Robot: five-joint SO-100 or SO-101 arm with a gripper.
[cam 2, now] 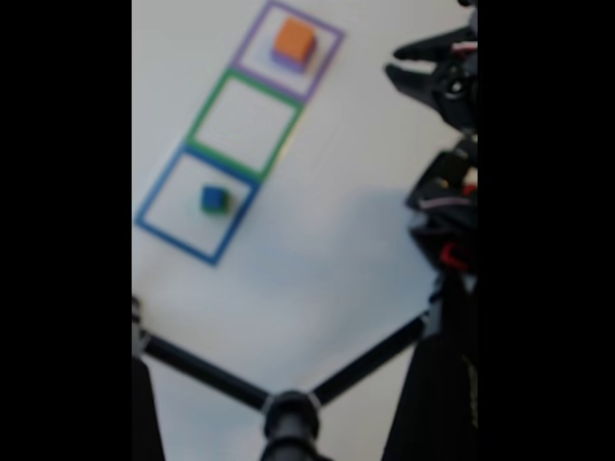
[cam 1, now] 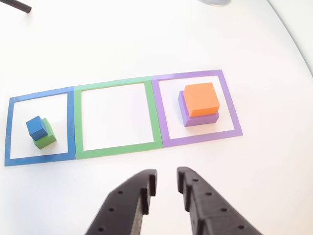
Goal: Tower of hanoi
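In the other view, the claw [cam 1: 166,188] hangs empty above the white surface [cam 1: 146,44], its two black fingers spread a little apart. The blue cube [cam 1: 36,127] sits on the green block [cam 1: 47,138] inside the blue outline [cam 1: 71,122]. The orange block [cam 1: 201,99] rests on the purple block [cam 1: 200,119] inside the purple outline [cam 1: 230,105]. The green outline [cam 1: 152,115] lies between them.

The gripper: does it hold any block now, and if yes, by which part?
Nothing is held. The gripper is open above bare table, with an empty gap between its fingers, apart from all blocks.
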